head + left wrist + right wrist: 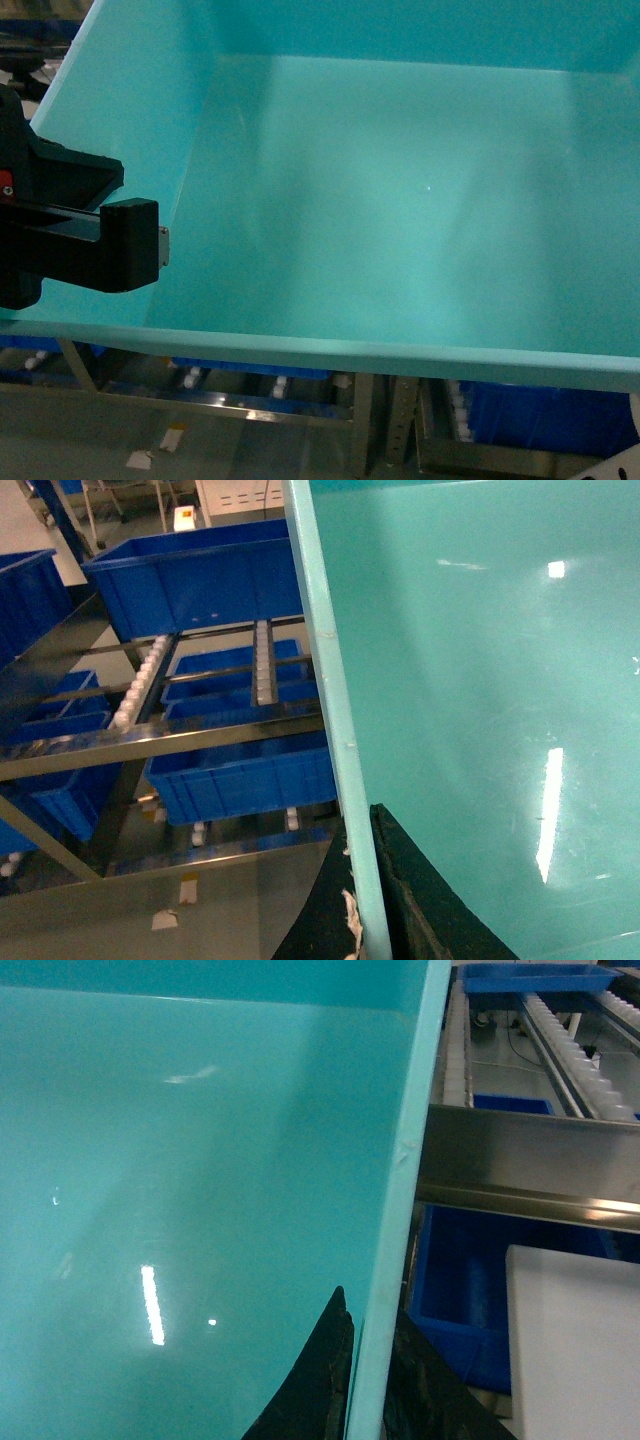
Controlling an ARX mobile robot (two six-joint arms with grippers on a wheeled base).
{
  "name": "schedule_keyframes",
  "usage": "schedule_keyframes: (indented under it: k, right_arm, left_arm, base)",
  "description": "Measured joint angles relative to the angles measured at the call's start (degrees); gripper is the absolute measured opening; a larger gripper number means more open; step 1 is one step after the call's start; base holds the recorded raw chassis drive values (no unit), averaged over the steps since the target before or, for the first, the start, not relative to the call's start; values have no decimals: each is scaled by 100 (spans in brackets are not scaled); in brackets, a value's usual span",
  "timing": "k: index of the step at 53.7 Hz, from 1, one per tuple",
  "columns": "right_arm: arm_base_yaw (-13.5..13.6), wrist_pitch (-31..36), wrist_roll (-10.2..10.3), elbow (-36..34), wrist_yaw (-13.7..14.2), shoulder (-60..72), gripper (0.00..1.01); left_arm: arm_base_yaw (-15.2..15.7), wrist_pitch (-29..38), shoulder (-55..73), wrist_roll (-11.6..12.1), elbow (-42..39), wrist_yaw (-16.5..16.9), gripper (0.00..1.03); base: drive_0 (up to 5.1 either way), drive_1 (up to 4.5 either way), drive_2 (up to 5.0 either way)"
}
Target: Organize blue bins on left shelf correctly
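Observation:
One empty blue bin point(400, 200) fills the head view, held up above the rack. My left gripper point(365, 900) is shut on its left wall's rim, one black finger point(430, 900) inside the tub and one outside. In the head view that gripper point(130, 245) shows as a black block against the bin's left wall. My right gripper point(368, 1385) is shut on the opposite rim, with a finger point(315, 1380) inside the bin point(200, 1160). The left shelf point(150, 742), of steel rails and white roller tracks point(262, 665), lies to the left of and below the bin point(480, 680).
Royal-blue crates point(200, 580) sit on and under the rack, one lower point(240, 770). On the right are a steel rail point(520, 1160), roller tracks point(580, 1050), a blue crate point(470, 1280) and a white surface point(575, 1340). Steel rack framing point(230, 400) stands beneath the bin.

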Motion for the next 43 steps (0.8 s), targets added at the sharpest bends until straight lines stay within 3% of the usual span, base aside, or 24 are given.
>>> schedule_keyframes:
  k: [43]
  right_arm:
    - [2, 2, 2, 0, 0, -2, 7]
  left_arm:
    - [0, 2, 0, 0, 0, 0, 2]
  base:
    - [-478, 361, 118]
